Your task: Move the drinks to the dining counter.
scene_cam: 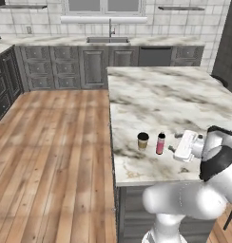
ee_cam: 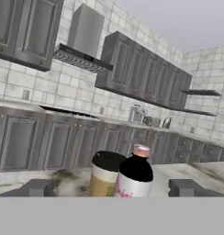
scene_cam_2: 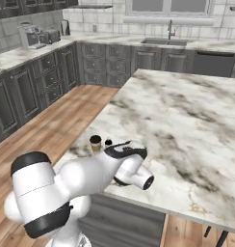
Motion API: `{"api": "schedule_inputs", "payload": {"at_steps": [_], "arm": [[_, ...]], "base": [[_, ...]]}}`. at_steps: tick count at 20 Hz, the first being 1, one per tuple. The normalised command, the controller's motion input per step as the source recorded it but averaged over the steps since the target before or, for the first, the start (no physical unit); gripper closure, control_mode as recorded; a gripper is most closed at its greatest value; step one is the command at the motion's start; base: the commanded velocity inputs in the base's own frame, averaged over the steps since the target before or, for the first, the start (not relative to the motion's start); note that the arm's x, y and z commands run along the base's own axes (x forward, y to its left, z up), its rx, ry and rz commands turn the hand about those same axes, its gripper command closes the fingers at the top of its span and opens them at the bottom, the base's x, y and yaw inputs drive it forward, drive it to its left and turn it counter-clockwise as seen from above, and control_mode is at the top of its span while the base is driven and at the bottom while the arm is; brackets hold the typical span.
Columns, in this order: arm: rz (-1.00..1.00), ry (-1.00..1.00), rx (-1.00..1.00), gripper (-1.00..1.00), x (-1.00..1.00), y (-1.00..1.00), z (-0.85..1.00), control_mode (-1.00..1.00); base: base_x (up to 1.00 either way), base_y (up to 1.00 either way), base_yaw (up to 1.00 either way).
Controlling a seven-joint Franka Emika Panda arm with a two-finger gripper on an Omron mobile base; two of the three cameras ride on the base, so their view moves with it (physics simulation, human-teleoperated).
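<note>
Bottle [ee_cam: 134, 176] is standing just ahead of your wide-open gripper [ee_cam: 112, 188] tips, beside the cup [scene_cam: 143, 141] on the island [scene_cam: 184, 95]. Both drinks seem delivered, though contact is hard to judge. Be backing straight off, staying level, without brushing either.

Even, bright rendered light, faint soft shadows, low-resolution softness throughout, no glare.

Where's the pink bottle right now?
In the left base view, the pink bottle stands upright on the dining counter near its front edge, between the coffee cup and the open gripper.
</note>
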Motion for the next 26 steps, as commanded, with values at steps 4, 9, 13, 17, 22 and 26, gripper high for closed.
{"api": "schedule_inputs", "payload": {"at_steps": [4, 9, 13, 17, 22, 26], "arm": [[0.0, 0.0, 0.0, -1.0, -0.44, -0.06, 0.86, -1.0], [0.0, 0.0, 0.0, -1.0, -0.7, 0.0, 0.8, -1.0], [0.0, 0.0, -0.01, -1.0, -0.69, 0.0, 0.41, -1.0], [-0.02, 0.0, 0.0, -1.0, -0.64, -0.19, 0.21, -1.0], [-0.09, 0.0, 0.0, -1.0, -0.64, -0.39, 0.11, -1.0], [-0.11, 0.0, 0.0, -1.0, -0.49, -0.38, 0.1, -1.0]], "base": [[0.0, 0.0, 0.0], [0.0, 0.0, 0.0], [0.0, 0.0, 0.0], [0.0, 0.0, 0.0], [0.0, 0.0, 0.0], [0.0, 0.0, 0.0]]}}
